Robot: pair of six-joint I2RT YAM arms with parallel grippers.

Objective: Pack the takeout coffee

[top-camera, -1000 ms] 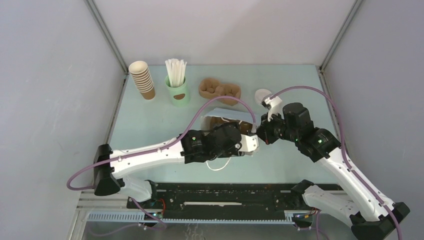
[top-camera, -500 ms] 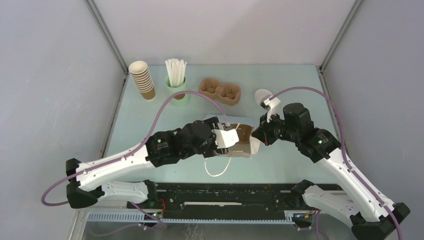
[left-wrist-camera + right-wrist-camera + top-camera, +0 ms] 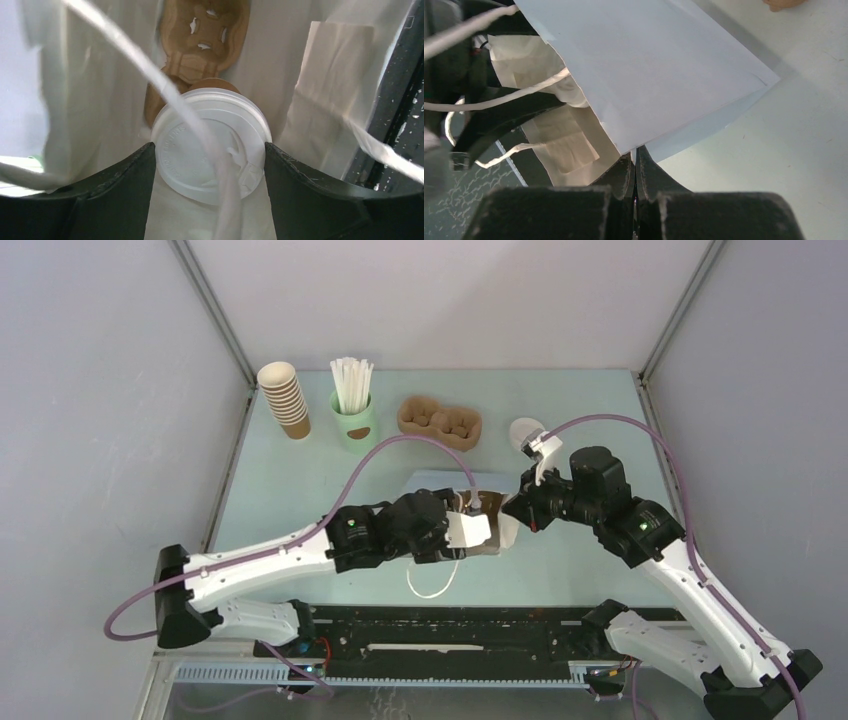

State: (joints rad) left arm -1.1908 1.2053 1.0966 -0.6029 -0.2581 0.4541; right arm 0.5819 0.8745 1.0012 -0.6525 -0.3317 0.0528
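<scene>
Q. Pale green surface, grey walls on three sides: what stands along the back, left to right?
A. First, a stack of lidless brown cups (image 3: 284, 398). Second, a mint-green cup of white straws (image 3: 354, 418). Third, a spare pulp carrier (image 3: 440, 421). Fourth, a round white object (image 3: 522, 430) beside my right arm; I cannot tell what it is.

Q. State of your left hand?
A. My left hand (image 3: 209, 155) reaches into the mouth of the white paper bag (image 3: 649, 65), which stands upright at mid-surface. The fingers (image 3: 115, 190) are spread wide and bear on both sides of the white lid, so the hand is clamped on the takeout coffee (image 3: 182, 150).

Q. Location of the coffee?
A. Inside the bag, with its lid facing my wrist camera and a little of the brown body showing behind. It is at the near end of the pulp carrier in the bag (image 3: 202, 45). I cannot tell whether it is seated in a slot. One bag handle (image 3: 150, 85) crosses in front of the lid.

Q. State of your right hand?
A. My right hand (image 3: 635, 160) is at the bag's right side. Its fingers are pressed together, pinching the paper edge at the mouth.
</scene>
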